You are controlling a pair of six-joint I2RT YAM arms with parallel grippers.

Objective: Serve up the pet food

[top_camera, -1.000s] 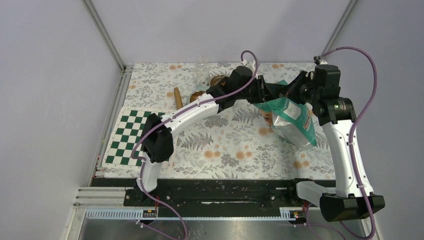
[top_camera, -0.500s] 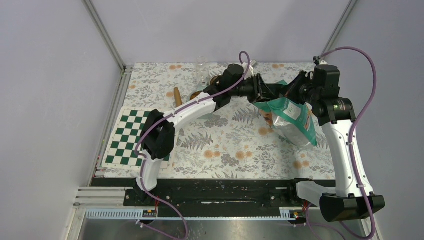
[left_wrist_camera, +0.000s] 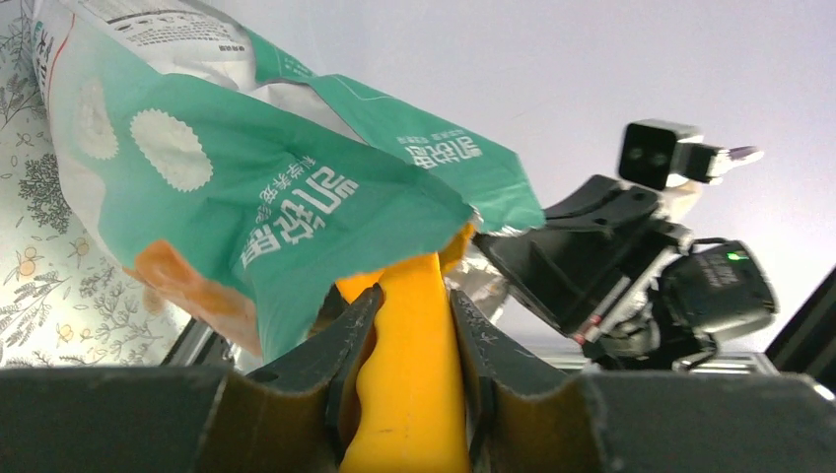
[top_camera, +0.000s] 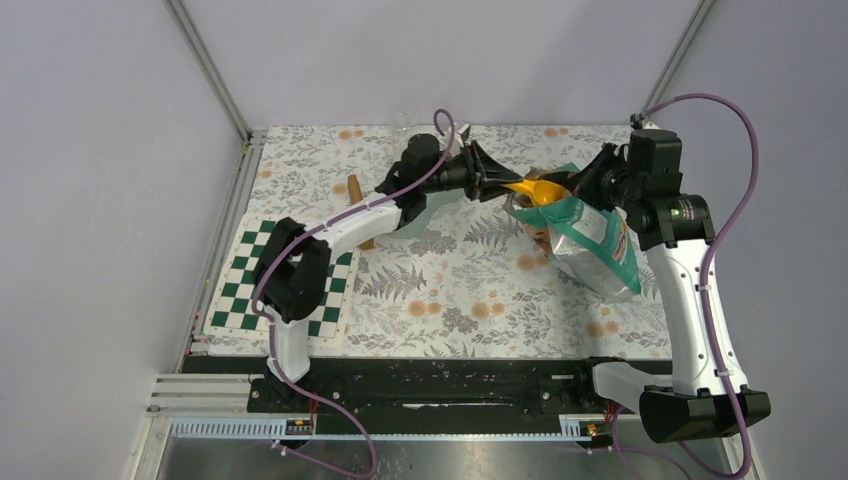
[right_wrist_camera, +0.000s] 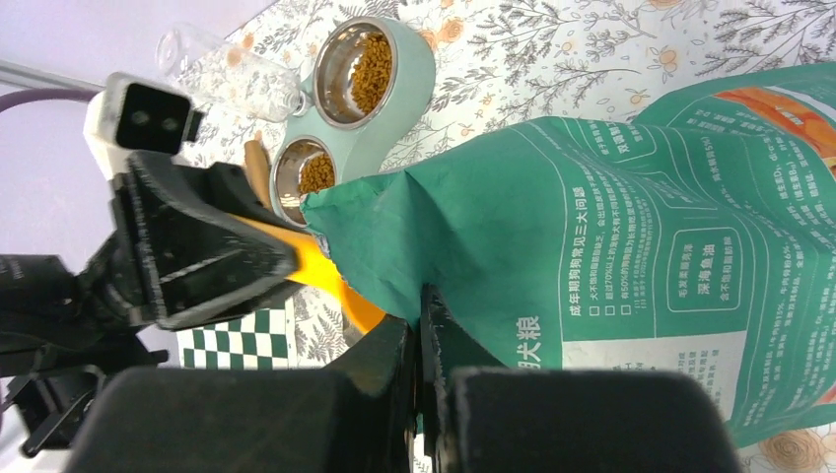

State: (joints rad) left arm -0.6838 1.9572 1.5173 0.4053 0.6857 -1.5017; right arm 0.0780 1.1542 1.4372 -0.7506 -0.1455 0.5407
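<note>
Left end effector clamped the orange scoop in the teal bag mouth, right end effector pinching its rim. Pet food already lay in both bowls of the feeder at the bag's ten o'clock, another serving seemingly due.

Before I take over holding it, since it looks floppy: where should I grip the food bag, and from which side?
Pinch the bag at its top rim from the robot's right, beside the right gripper. That rim is a thin flat edge, and the scoop in the left gripper enters its mouth from the left.
</note>
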